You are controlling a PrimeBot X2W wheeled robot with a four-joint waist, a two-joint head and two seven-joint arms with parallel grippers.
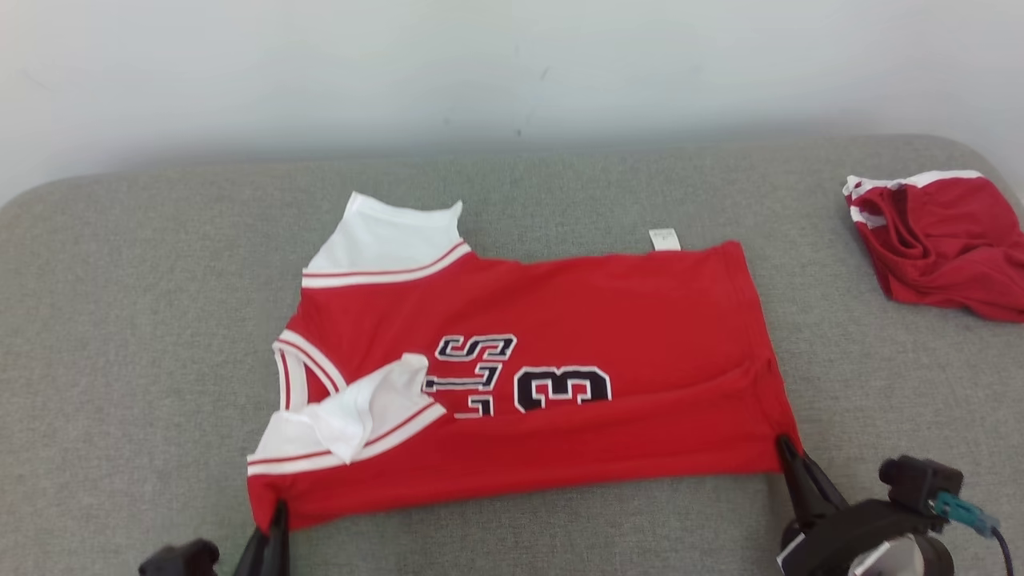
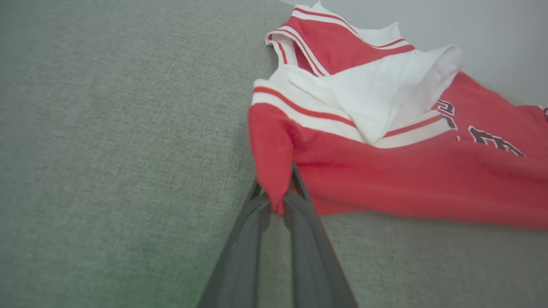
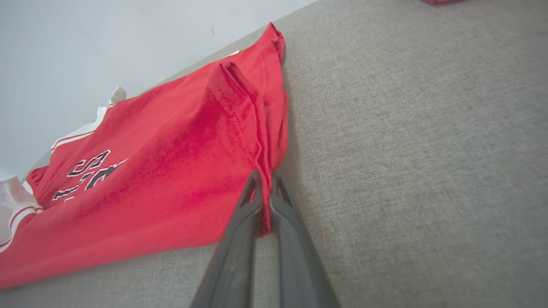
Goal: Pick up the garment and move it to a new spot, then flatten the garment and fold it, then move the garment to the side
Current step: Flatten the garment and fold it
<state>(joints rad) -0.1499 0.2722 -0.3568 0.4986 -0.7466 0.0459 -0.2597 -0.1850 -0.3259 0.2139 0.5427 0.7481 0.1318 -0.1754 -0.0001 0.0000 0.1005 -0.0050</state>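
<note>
The garment is a red jersey with white sleeves and black-and-white lettering, spread sideways on the grey cushion. Its near white sleeve is folded over onto the chest. My left gripper is shut on the garment's near-left corner; the left wrist view shows red cloth pinched between the dark fingers. My right gripper is shut on the near-right hem corner, and in the right wrist view the hem is squeezed between its fingers.
A second red and white garment lies crumpled at the cushion's right edge. A pale wall rises behind the cushion. Bare grey cushion stretches to the garment's left and along the front.
</note>
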